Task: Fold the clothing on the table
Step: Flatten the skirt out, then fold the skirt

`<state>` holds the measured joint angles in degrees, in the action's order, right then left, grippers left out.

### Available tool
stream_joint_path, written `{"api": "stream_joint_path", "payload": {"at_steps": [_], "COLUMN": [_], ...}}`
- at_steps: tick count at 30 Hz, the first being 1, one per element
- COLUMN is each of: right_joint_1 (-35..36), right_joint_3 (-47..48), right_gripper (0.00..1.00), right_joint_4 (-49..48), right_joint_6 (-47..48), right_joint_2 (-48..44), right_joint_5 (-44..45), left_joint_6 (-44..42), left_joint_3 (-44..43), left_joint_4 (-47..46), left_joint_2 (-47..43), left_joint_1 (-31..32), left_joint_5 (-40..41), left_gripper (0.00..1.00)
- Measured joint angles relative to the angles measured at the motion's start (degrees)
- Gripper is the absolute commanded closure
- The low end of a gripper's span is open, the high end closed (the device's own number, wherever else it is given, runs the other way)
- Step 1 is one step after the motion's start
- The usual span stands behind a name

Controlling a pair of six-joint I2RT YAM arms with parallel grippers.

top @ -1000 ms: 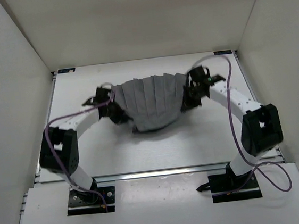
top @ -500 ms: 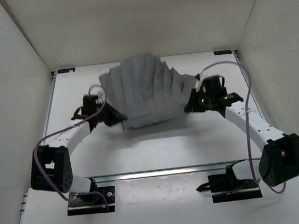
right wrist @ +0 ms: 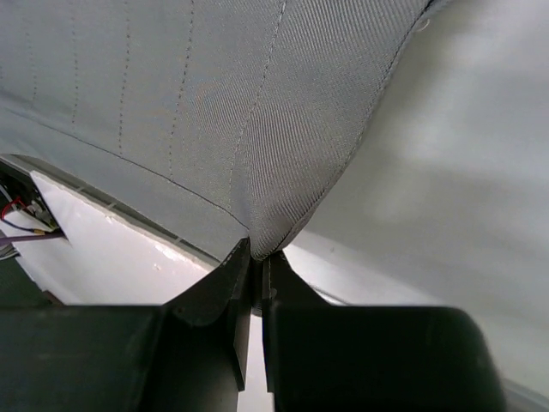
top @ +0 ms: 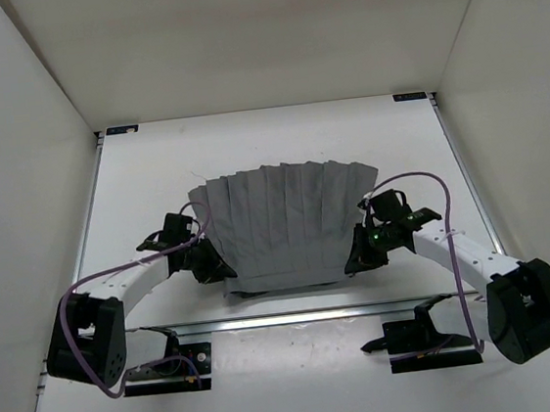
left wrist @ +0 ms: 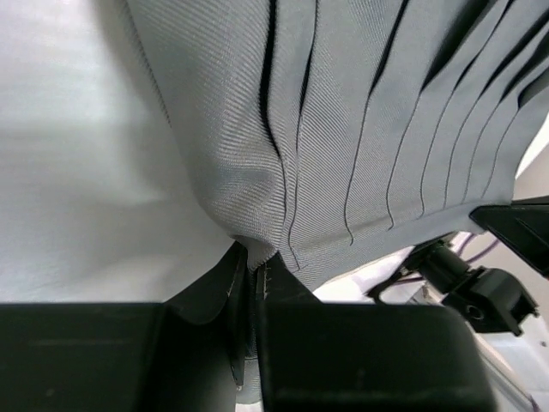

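Both arms have just drawn the clothing [top: 287,226] back from the middle of the tabletop [top: 144,180] — a second ago it sat bunched there, half a second ago it hung lifted and billowing, and now it lies spread in a fan. Its pleats run far to near, and its narrower edge is close to the tabletop's near side. The left pincer [top: 221,269] pinches the near-left corner; in its wrist view the fabric tapers to a point between jaws that stand only a sliver apart. The right pincer [top: 355,259] is pressed together on the near-right corner, with the cloth pulled taut into it. As I judge it, this completes a flattening stroke — the garment is laid out and smoothed, but no fold is made yet, so the task is at an early stage. The next move probably calls for carrying one edge over the rest. No brand, label or writing can be read on the cloth, the arms or the tabletop in any view.
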<state>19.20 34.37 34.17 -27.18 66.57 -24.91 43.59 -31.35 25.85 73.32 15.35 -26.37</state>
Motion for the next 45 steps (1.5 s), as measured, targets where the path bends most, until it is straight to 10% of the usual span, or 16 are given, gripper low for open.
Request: {"api": "stream_joint_path", "payload": {"at_steps": [9, 16, 18, 20, 26, 35, 45], "right_joint_1": [8.41, -2.45, -6.82, -9.40, -14.99, -15.19, -17.14], "right_joint_3": [-0.70, 11.65, 22.69, 34.47, 57.70, 38.27, 24.55], "right_gripper": [1.00, 1.00, 1.00, 0.73, 0.54, 0.52, 0.48], "right_joint_4": [7.06, 15.04, 14.95, 13.20, 10.29, 7.37, 1.11], "right_joint_6": [-7.72, -6.01, -4.26, -2.67, 0.46, 0.17, -2.89], "right_joint_2": [-6.23, -4.92, 4.20, 14.78, 39.54, 32.15, 30.69], "right_joint_5": [2.51, -2.67, -3.13, -3.48, 0.33, 4.15, 8.66], "left_joint_6": [0.24, 0.42, 0.55, 0.94, 8.70, 13.18, 3.93], "left_joint_3": [5.51, -9.66, -19.08, -28.22, -38.21, -22.60, -17.40], "left_joint_4": [8.20, 14.88, 13.27, 10.03, -4.87, -11.32, -1.49], "left_joint_2": [-14.93, -8.76, 0.31, 9.90, 31.15, 23.67, 19.21], "left_joint_1": [1.88, -0.70, -3.69, -6.73, -15.61, -15.06, -10.93], "left_joint_5": [2.56, -0.22, -1.62, -3.32, -7.28, -10.64, 9.84], "left_gripper": [0.99, 0.96, 0.81, 0.56, 0.34, 0.33, 0.32]}}
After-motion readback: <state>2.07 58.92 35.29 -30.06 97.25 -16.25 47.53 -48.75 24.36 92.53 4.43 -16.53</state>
